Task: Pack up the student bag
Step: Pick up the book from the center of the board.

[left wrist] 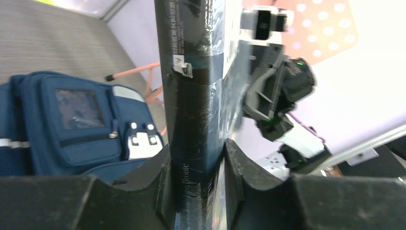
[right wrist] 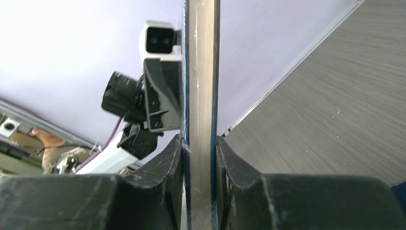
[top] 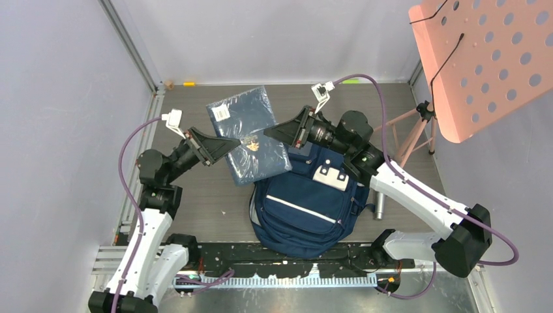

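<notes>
Left gripper [left wrist: 196,160] is right at the lens: jaws clamped on the spine edge of a film-wrapped navy book [left wrist: 191,91], both sides flush on the wrap. Right gripper [right wrist: 199,148] is likewise closed on the opposite thin edge of the same book. The book hangs between the two arms and looks clear of the table [top: 195,208], with its near corner over the far end of the student bag [top: 306,208]. The bag lies flat between the arm bases, front pocket up, top end under the right gripper. Can't tell whether the main zip is open.

Step in hand, my read: handover from the right gripper to the left. To do it well:
- Don't let the arms pull or twist against each other. The film looks slick, so the book could slip or bow.
- One arm owns the grip. Free the other only once the load sits steady.
- Before any insertion, confirm the bag mouth is open, then line up the thin edge and go in at a low angle.

Count:
- book: 1
- bag: 1
- grippers: 2, both on the book
- grey cylinder [top: 378,203]: 1, just right of the bag
- pink perforated board [top: 482,65]: 1, on a tripod [top: 417,127]
- small yellow item [top: 189,83]: 1, by the far wall
- green item [top: 352,81]: 1, by the far wall
</notes>
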Robot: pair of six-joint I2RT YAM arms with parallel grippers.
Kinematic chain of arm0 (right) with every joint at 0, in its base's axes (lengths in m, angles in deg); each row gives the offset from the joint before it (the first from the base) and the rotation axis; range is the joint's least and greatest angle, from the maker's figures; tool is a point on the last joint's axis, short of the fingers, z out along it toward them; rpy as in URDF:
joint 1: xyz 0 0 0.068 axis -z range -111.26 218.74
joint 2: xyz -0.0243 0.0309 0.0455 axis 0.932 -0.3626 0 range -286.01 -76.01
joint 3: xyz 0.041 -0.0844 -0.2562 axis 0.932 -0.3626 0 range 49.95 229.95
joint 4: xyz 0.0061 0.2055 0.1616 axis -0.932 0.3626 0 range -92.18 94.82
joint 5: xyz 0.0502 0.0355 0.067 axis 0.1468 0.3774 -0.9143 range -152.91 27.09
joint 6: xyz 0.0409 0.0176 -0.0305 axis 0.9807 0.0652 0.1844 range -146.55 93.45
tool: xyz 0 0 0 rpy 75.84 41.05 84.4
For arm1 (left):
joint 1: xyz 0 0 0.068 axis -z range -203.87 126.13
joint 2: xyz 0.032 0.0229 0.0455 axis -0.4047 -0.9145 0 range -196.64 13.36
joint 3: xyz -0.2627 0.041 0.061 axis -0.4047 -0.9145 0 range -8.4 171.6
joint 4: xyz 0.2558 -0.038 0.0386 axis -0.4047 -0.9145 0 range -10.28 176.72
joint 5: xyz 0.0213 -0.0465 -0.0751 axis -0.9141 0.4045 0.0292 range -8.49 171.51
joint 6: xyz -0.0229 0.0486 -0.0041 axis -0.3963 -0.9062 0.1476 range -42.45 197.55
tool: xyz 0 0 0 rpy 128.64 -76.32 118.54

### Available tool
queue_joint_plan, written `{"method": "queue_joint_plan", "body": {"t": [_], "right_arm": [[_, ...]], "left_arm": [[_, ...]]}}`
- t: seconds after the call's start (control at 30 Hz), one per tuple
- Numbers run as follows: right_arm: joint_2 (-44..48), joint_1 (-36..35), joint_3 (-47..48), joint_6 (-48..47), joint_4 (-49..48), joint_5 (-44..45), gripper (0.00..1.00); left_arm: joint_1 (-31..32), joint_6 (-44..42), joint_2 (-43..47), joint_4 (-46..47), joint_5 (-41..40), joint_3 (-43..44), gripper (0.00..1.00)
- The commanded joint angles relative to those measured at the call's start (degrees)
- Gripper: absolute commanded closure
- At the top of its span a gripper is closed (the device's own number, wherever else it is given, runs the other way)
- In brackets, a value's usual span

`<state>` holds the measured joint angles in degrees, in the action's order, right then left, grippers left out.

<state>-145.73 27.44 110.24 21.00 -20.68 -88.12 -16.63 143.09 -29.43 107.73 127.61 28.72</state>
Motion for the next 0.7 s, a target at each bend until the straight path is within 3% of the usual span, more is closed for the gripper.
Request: {"method": "queue_joint_plan", "body": {"t": [0.0,0.03,0.1,0.13,0.23,0.3,0.37,0.53,0.67], "right_arm": [[2.0,-0.4,1.4,1.0,-10.3,0.7,1.00],[1.9,-0.4,1.6,0.4,-9.4,0.8,1.00],[2.6,-0.4,2.3,-3.2,-3.7,2.2,0.83],[3.1,-0.4,2.7,-6.1,1.0,2.8,0.66],[7.0,-0.4,3.6,-13.9,15.2,5.8,0.34],[9.9,-0.5,3.3,-18.4,24.1,8.1,0.28],[12.6,-1.0,2.4,-22.3,31.2,10.6,0.26],[16.5,-8.3,-1.8,-28.6,42.2,21.0,0.27],[14.9,-22.3,-4.9,-30.7,44.6,35.1,0.29]], "left_arm": [[0.3,3.9,2.7,9.6,2.4,-0.9,0.83],[0.3,3.9,3.0,9.6,2.3,-1.1,0.92],[0.3,3.3,3.5,8.9,2.1,-1.3,1.00],[0.3,2.2,4.0,7.7,1.7,-1.1,1.00],[0.3,-9.0,6.3,-9.8,-2.8,1.7,1.00],[0.3,-18.6,7.1,-26.0,-9.7,5.1,1.00],[0.2,-24.2,5.8,-34.9,-15.8,7.3,1.00],[-1.1,-26.8,-0.3,-38.0,-17.3,7.7,1.00],[-4.3,-27.9,-3.2,-38.8,-17.3,7.2,1.00]]}}
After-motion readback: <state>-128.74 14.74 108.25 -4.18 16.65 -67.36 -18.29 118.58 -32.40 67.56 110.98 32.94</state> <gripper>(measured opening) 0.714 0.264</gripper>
